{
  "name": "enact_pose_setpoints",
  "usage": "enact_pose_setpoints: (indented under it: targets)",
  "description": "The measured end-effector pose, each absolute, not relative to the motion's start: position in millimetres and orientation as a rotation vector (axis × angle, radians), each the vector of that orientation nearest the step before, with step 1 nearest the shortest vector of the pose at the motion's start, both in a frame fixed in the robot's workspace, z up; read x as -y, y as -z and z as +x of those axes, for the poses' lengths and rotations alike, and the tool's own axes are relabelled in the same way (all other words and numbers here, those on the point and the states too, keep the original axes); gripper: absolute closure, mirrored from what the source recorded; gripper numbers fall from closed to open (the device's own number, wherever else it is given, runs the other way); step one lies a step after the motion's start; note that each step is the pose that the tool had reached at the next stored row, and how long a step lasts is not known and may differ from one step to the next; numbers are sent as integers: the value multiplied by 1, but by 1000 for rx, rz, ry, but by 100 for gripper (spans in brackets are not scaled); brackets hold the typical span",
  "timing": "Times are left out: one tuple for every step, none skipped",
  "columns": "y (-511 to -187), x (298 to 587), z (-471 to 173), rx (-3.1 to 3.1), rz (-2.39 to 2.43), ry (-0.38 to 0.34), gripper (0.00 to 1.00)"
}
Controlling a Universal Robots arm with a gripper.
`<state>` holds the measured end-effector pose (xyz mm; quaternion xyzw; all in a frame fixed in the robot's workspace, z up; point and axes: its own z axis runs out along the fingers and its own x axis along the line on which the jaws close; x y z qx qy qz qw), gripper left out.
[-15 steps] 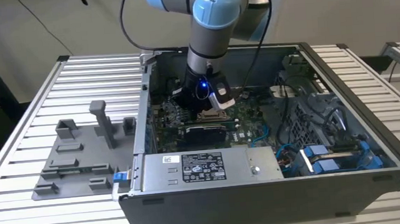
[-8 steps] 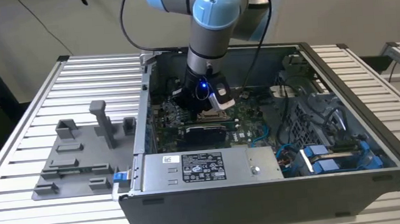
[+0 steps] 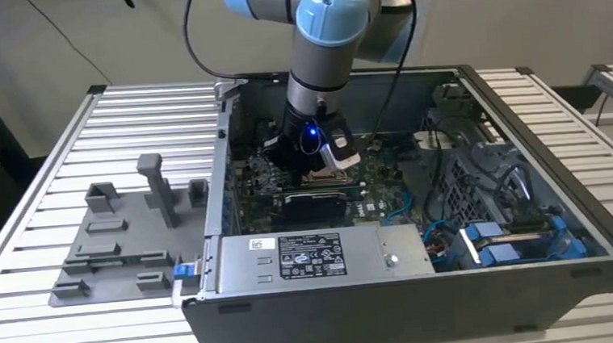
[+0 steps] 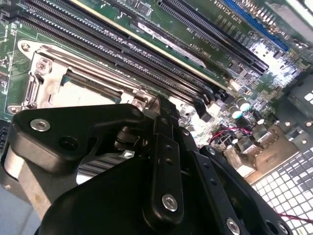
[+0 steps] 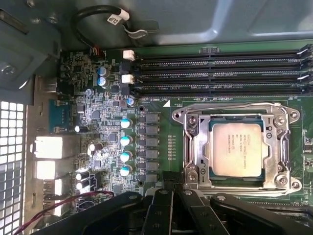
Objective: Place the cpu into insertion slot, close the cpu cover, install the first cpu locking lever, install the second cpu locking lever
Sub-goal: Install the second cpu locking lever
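Cpu (image 5: 236, 149) sits in insertion slot (image 5: 195, 147) with cpu cover (image 5: 234, 108) closed over it; claw (image 5: 166, 188) hovers beside the slot, shut and empty.

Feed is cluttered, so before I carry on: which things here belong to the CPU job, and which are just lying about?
Job:
cpu, seated in the insertion slot
cpu cover, down around the cpu
gripper, above the board

Lying about:
memory slots
power supply
grey fixture tray outside the case
blue drive caddies
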<state>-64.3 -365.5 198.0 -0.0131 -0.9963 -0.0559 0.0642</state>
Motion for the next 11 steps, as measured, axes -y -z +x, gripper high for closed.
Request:
enact_pose_setpoints:
  targets:
    - [-198, 366, -64, 3006, -40, 169, 89]
    - [-199, 366, -64, 3005, -40, 168, 89]
    - [-200, 366, -64, 3004, -40, 169, 89]
    - [-201, 366, -64, 3004, -40, 169, 89]
    - [-202, 366, -64, 3003, -40, 169, 89]
    - [-203, 366, -64, 3003, -40, 169, 89]
    - [-205, 366, -64, 3003, -40, 169, 89]
    - [-207, 366, -64, 3003, -40, 169, 89]
    - [-208, 366, -64, 3003, -40, 168, 89]
    - [-209, 366, -64, 3004, -40, 162, 89]
    - [-209, 366, -64, 3005, -41, 155, 89]
